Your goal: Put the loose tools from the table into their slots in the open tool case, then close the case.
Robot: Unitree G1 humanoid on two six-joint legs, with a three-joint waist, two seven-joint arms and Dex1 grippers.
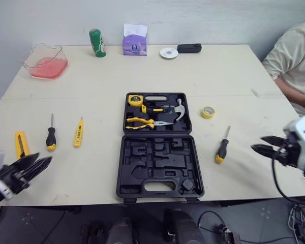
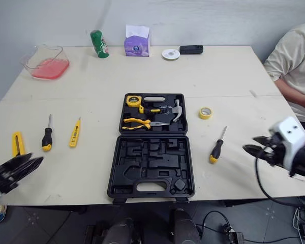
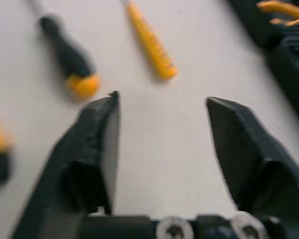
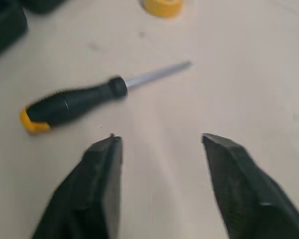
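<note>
The black tool case point(image 1: 158, 145) lies open mid-table; its far half holds a tape measure, hammer and pliers, its near half has bare slots. Left of it lie a yellow tester screwdriver point(image 1: 79, 132), a black-handled screwdriver point(image 1: 51, 134) and a yellow utility knife point(image 1: 21, 144). To the case's right are another black-handled screwdriver point(image 1: 222, 146) and a yellow tape roll point(image 1: 208, 112). My left gripper point(image 1: 38, 162) hovers open at the near left, close to the knife. My right gripper point(image 1: 262, 145) is open at the near right, just right of the screwdriver point(image 4: 84, 102).
Along the far edge stand a clear tub with pink content point(image 1: 44, 61), a green can point(image 1: 97, 42), a purple tissue box point(image 1: 134, 40), a white disc point(image 1: 169, 53) and a black device point(image 1: 189, 48). A person's arm point(image 1: 295, 66) sits at the far right corner.
</note>
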